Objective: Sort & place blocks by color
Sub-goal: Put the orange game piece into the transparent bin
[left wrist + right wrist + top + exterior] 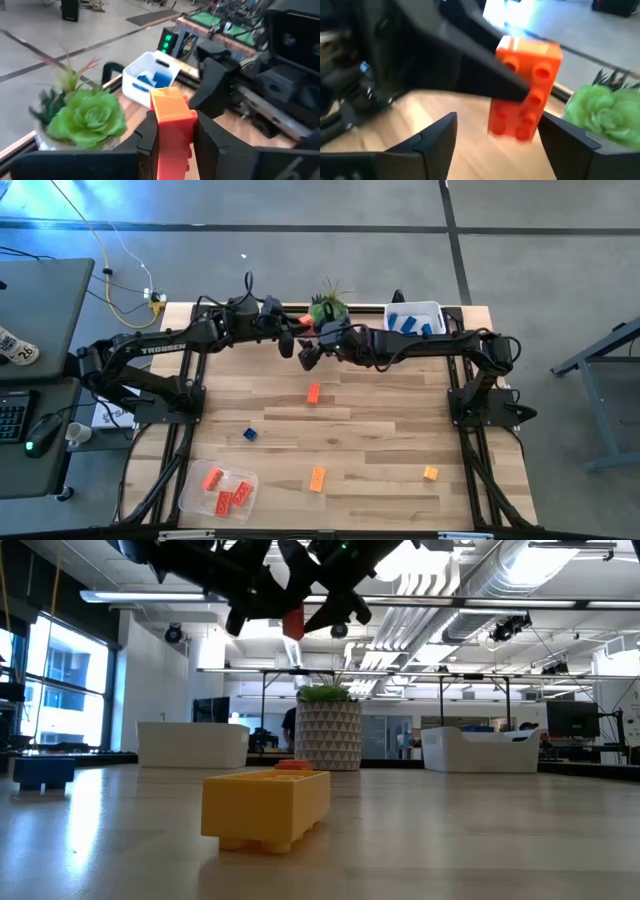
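A red-orange block [172,107] hangs high above the table's far middle, close to the green potted plant [328,308]. My left gripper [176,142] is shut on it. My right gripper [502,145] faces it from the other side and is open. Its two fingers stand on either side of the block's lower end [512,127] without touching it. In the low view the block [292,622] shows between the dark grippers, well clear of the tabletop. My left gripper pinches the red-orange block between its two fingers. One finger [507,87] lies across the studded face [532,95] and the other is on the opposite face. The block's free end [172,100] sticks out past the fingertips. It is lifted clear of the table.
A white tray [415,318] with blue blocks stands at the far right. A clear tray [218,490] with red-orange blocks sits at the near left. Loose on the table lie a red-orange block [314,392], a blue one [249,434] and two yellow-orange ones [317,478] [430,473].
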You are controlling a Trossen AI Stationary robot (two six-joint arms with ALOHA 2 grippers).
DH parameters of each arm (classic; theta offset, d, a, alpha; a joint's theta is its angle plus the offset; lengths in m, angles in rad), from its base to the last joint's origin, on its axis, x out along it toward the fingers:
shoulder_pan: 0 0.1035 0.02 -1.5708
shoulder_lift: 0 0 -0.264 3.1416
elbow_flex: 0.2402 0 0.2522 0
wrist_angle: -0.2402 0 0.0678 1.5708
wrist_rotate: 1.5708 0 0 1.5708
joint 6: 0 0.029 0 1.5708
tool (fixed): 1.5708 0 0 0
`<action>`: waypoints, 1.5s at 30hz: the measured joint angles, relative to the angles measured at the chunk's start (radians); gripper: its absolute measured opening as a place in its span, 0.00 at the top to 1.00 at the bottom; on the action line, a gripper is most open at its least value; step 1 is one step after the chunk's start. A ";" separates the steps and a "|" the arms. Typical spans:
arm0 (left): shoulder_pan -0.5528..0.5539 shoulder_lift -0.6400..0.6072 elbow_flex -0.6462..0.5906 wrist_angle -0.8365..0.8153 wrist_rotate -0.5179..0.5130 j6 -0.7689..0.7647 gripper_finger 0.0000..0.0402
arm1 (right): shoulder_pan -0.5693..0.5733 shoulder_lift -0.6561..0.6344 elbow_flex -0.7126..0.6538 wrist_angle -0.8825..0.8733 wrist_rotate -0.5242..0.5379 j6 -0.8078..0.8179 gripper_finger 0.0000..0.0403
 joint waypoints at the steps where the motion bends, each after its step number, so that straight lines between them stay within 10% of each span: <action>1: 0.000 -0.003 0.000 -0.017 -0.005 0.010 0.85 | 0.000 0.000 0.000 -0.012 -0.015 -0.001 0.35; 21: -0.106 -0.322 0.000 -0.648 0.012 -0.062 0.85 | -0.031 0.000 0.000 -0.146 -0.198 -0.071 0.33; 32: -0.432 -0.375 0.000 -1.012 0.081 -0.220 0.85 | -0.042 0.000 0.000 -0.146 -0.306 -0.198 0.33; 45: -0.877 -0.343 -0.001 -1.048 0.073 -0.578 0.84 | -0.042 0.000 0.000 -0.146 -0.314 -0.196 0.33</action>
